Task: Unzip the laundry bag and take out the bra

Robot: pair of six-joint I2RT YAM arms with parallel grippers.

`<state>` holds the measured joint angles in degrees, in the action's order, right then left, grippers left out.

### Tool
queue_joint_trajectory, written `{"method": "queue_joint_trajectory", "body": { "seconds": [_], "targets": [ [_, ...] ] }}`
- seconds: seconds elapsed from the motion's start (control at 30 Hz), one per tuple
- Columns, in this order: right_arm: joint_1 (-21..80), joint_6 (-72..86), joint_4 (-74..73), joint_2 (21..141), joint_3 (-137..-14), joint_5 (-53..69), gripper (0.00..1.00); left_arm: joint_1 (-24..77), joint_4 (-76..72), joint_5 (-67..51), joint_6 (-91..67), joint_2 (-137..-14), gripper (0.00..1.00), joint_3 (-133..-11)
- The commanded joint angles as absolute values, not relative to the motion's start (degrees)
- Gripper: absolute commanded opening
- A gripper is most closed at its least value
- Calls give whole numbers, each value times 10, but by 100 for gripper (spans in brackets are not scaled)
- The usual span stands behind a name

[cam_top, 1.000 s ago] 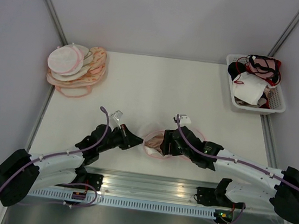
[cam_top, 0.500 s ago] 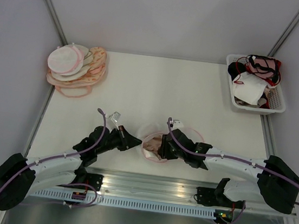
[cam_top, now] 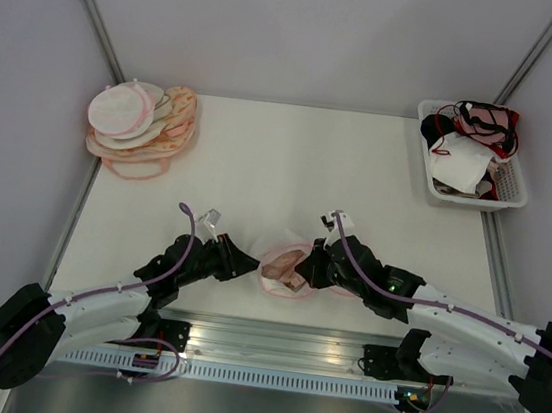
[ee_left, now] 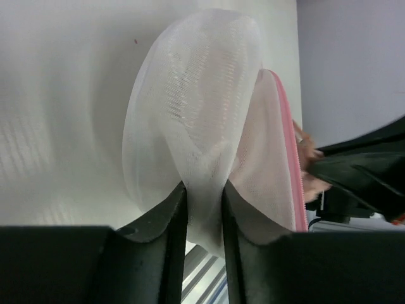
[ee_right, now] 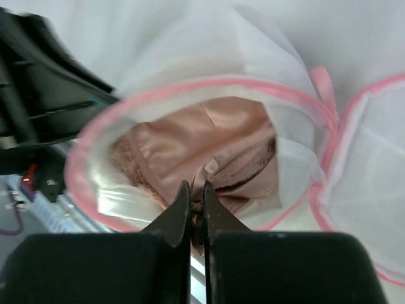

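The laundry bag (cam_top: 269, 276) lies unzipped near the table's front edge, its white mesh half (ee_left: 190, 107) standing up with the pink zip rim (ee_right: 95, 142) facing right. Inside sits the pale pink-beige bra (ee_right: 190, 136), also visible from above (cam_top: 287, 260). My right gripper (cam_top: 311, 269) reaches into the bag's mouth and is shut (ee_right: 197, 190) on a fold of the bra. My left gripper (cam_top: 248, 267) is at the bag's left side. Its jaws stand slightly parted (ee_left: 204, 209), with a fold of mesh lying between them. The bag's other half (ee_right: 373, 190) lies flat to the right.
A pile of similar pink- and orange-rimmed pouches (cam_top: 141, 119) sits at the back left. A white basket (cam_top: 515, 196) of white, black and red-strapped garments (cam_top: 471, 140) stands at the back right. A metal rail (cam_top: 269, 342) runs along the table's near edge.
My right gripper has closed on the bra inside the bag and drawn back slightly. My left gripper's jaws have parted from their tight pinch on the mesh.
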<state>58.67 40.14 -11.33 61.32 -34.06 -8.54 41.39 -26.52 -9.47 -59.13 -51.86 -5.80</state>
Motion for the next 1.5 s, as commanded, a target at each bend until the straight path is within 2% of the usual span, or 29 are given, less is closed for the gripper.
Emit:
{"method": "queue_joint_trajectory", "body": {
  "seconds": [0.0, 0.03, 0.13, 0.2, 0.53, 0.7, 0.83, 0.97, 1.07, 1.27, 1.4, 1.47],
  "targets": [
    [591, 358, -66, 548, -374, -48, 0, 416, -258, -80, -596, -511, 35, -74],
    [591, 354, -62, 539, -376, -44, 0, 416, -251, -79, -594, -509, 57, -77],
    [591, 338, -58, 519, -387, -47, 0, 416, -220, -69, -590, -496, 91, -93],
    [591, 328, -41, 505, -391, -41, 0, 416, -185, -58, -579, -483, 100, -111],
    [591, 288, 56, 427, -404, -28, 0, 416, -94, -11, -560, -411, 100, -154],
    [591, 258, 4, 417, -453, -85, 0, 416, -83, -4, -560, -403, 100, -155],
    [591, 240, -56, 428, -503, -182, 0, 416, -76, -6, -561, -398, 100, -157],
    [590, 210, -118, 458, -559, -378, 0, 416, -72, -15, -559, -392, 100, -160],
    [567, 191, -155, 520, -623, -396, 0, 416, -64, -20, -555, -391, 100, -164],
    [393, 179, -133, 645, -707, -293, 0, 416, -50, -34, -549, -392, 100, -178],
    [205, 207, -112, 728, -775, -204, 0, 416, -43, -45, -545, -391, 100, -186],
    [142, 235, -107, 786, -839, -154, 0, 415, -35, -48, -542, -391, 100, -192]
  ]
}}
